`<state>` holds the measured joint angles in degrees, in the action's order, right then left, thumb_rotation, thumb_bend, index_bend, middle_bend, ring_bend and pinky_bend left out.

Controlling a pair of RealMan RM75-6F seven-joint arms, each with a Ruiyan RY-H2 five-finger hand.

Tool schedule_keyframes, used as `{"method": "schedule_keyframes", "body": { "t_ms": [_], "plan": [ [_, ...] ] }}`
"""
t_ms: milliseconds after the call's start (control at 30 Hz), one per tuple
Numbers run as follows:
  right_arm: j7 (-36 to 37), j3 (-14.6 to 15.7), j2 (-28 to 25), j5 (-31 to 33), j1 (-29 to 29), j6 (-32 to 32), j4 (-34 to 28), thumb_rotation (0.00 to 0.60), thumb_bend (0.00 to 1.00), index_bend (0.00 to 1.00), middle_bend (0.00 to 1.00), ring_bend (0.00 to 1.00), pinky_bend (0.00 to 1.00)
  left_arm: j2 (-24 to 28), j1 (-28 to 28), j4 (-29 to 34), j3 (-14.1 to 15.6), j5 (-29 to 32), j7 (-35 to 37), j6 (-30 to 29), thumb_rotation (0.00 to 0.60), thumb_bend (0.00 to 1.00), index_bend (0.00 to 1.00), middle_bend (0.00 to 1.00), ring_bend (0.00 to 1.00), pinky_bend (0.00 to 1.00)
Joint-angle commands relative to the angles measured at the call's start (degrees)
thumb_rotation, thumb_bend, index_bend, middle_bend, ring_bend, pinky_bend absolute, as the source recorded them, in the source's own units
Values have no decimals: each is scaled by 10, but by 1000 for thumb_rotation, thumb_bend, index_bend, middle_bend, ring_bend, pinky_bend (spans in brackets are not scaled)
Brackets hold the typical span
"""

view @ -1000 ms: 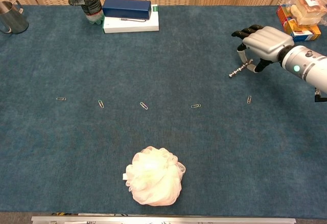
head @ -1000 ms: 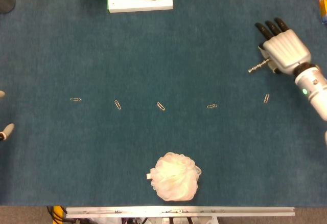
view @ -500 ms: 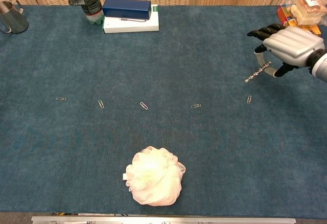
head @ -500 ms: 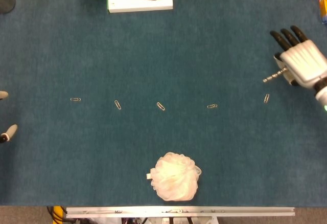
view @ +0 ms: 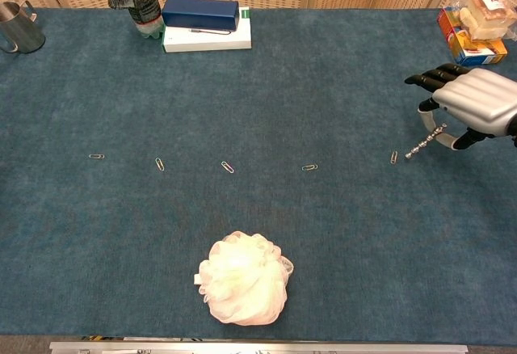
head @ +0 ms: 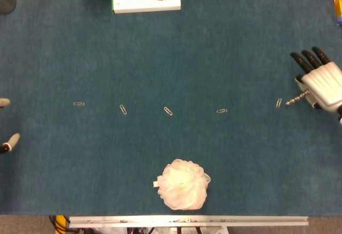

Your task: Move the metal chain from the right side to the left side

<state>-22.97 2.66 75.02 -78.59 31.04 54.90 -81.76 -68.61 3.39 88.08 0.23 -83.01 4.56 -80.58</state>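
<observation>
My right robot hand point(view: 472, 106) grips the metal chain point(view: 426, 145), dangling at the counter's point(head: 214, 47) far right edge beside a paperclip point(head: 278, 102). I should carry it high and steady leftward, avoiding snags.

right hand point(view: 475, 105) holding metal chain point(view: 426, 145), paperclip point(view: 394, 158) beside

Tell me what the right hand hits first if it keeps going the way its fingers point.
Nothing close: the right hand, holding the metal chain, points left and toward the far edge over bare blue table. Height is unclear.
</observation>
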Motion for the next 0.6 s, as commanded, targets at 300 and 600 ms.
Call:
{"method": "schedule_keyframes", "body": {
  "t_ms": [300, 600],
  "plan": [
    [-7, -8, 10, -8, 8, -7, -7, 600, 345, 603, 63, 0, 36, -2, -6, -6, 1, 1, 9, -4, 600, 178, 279, 328, 274, 264],
    [-10, -17, 22, -12, 17, -13, -16, 600, 345, 602, 64, 0, 36, -3, -9, -13, 1, 3, 17, -5, 600, 177, 279, 328, 274, 264]
  ]
}}
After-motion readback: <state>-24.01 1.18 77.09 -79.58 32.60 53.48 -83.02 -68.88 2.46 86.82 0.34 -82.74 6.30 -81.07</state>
